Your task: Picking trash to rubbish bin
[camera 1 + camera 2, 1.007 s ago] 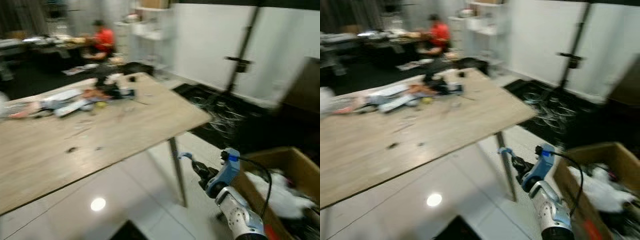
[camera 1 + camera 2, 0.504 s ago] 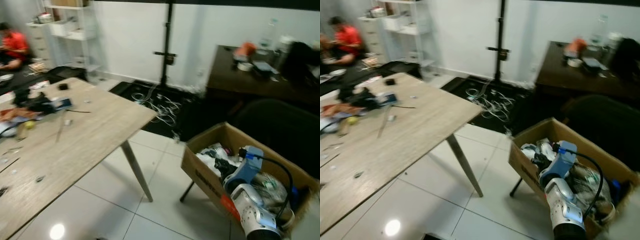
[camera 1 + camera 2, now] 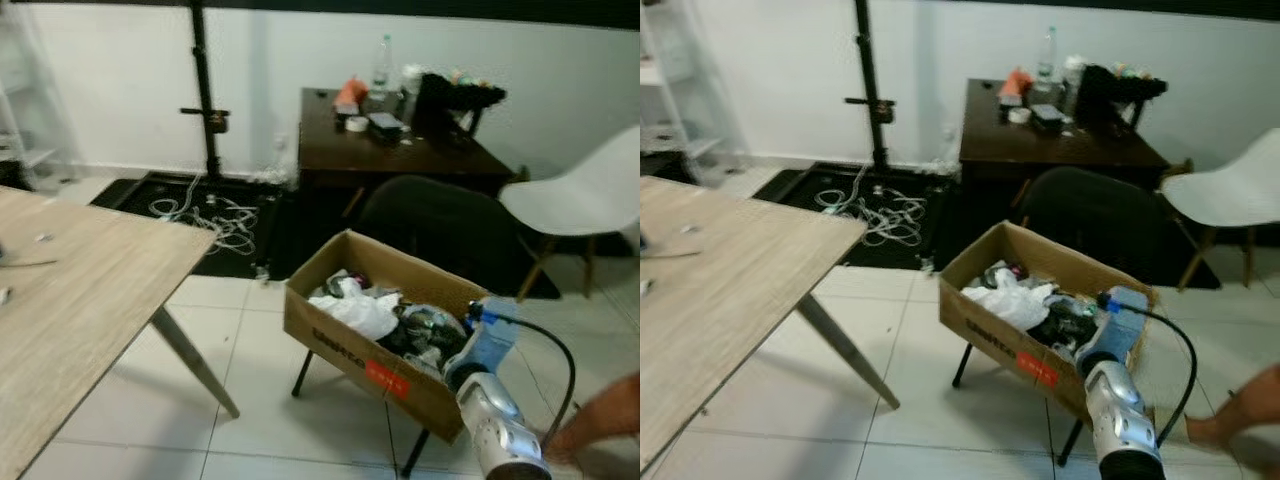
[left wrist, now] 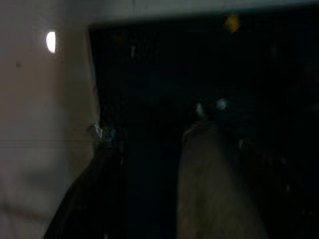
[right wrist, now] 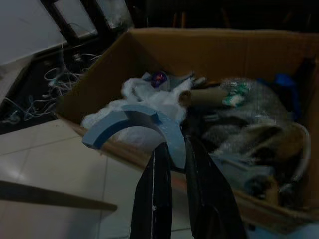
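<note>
The right gripper (image 5: 172, 149) holds a curved blue plastic piece (image 5: 130, 125) over the open brown cardboard box (image 3: 340, 345).

Its two black fingers pinch the piece tight. The box is full of white paper and dark trash. The left gripper (image 4: 149, 144) hangs in the dark with its fingers apart.

The cardboard box (image 3: 1005, 335) was tan, with a red label (image 3: 1037, 370) and dark lettering on its side. Inside lay white crumpled plastic (image 3: 1012, 300), dark scraps and a brown paper tube (image 5: 202, 96). The right claw (image 5: 173, 154) — black fingers — pinched a pale blue curved strip (image 5: 132, 125). The surface (image 3: 710, 300) was light wood grain; the floor (image 3: 910, 400) white tile — the desk (image 3: 1060, 145) dark brown, the chair (image 3: 1230, 190) white.
</note>
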Robot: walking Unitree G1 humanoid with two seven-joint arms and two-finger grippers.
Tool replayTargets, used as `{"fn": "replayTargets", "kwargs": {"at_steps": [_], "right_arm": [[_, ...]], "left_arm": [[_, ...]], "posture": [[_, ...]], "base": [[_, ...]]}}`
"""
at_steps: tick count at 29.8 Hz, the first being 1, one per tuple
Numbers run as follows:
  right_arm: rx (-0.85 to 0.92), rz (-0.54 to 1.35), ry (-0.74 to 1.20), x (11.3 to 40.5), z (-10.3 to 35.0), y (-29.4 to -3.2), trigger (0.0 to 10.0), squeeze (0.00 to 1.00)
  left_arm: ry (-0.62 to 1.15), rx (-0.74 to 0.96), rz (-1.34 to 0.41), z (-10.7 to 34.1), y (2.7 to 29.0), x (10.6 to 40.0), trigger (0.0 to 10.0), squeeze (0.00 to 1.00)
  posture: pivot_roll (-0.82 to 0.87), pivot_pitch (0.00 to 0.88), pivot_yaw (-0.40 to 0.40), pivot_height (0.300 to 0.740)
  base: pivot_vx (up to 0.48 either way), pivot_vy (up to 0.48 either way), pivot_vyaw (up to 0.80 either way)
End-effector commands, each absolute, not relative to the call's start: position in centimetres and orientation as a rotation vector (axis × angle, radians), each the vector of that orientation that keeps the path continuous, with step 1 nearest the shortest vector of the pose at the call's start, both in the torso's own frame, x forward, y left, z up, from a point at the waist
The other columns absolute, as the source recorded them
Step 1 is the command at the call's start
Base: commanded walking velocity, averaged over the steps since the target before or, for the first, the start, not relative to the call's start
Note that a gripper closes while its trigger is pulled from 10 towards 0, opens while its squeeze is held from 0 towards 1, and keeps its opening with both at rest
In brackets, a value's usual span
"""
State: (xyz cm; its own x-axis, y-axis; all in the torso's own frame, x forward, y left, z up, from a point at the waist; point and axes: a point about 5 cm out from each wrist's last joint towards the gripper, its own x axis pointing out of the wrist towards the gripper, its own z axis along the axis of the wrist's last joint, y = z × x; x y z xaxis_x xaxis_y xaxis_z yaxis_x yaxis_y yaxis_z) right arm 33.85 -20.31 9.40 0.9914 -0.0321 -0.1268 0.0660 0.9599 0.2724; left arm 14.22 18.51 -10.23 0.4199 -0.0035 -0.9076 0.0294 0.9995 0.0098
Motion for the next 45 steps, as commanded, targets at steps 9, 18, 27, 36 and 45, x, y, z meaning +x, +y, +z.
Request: {"fn": "replayTargets", "kwargs": {"at_steps": [9,18,27,36,45], "right_arm": [[0.257,-0.027,0.051,34.0,10.2,-19.4,10.0,0.0],[0.252,-0.03,0.059,34.0,9.9,-19.4,10.0,0.0],[0.251,-0.041,0.057,34.1,9.9,-19.6,10.0,0.0],[0.249,-0.046,0.055,34.2,10.0,-19.7,10.0,0.0],[0.24,-0.067,0.045,34.1,9.9,-20.0,10.0,0.0]], "left_arm": [[1.153,0.014,-0.059,-10.5,18.0,13.5,10.0,0.0],[1.152,0.024,-0.071,-10.5,18.3,13.6,10.0,0.0],[1.146,0.024,-0.079,-10.4,18.2,13.8,10.0,0.0],[1.146,0.02,-0.08,-10.4,18.1,13.8,10.0,0.0],[1.134,0.004,-0.05,-10.3,18.3,13.9,10.0,0.0]], "posture": [[-0.23,0.057,0.031,0.74],[-0.23,0.058,0.037,0.74],[-0.23,0.055,0.036,0.74],[-0.22,0.054,0.036,0.74],[-0.22,0.057,0.04,0.74]], "base": [[0.175,0.0,-0.24],[0.387,0.0,-0.18],[0.398,0.0,-0.8],[0.391,0.0,-0.8],[0.25,0.0,-0.41]]}}
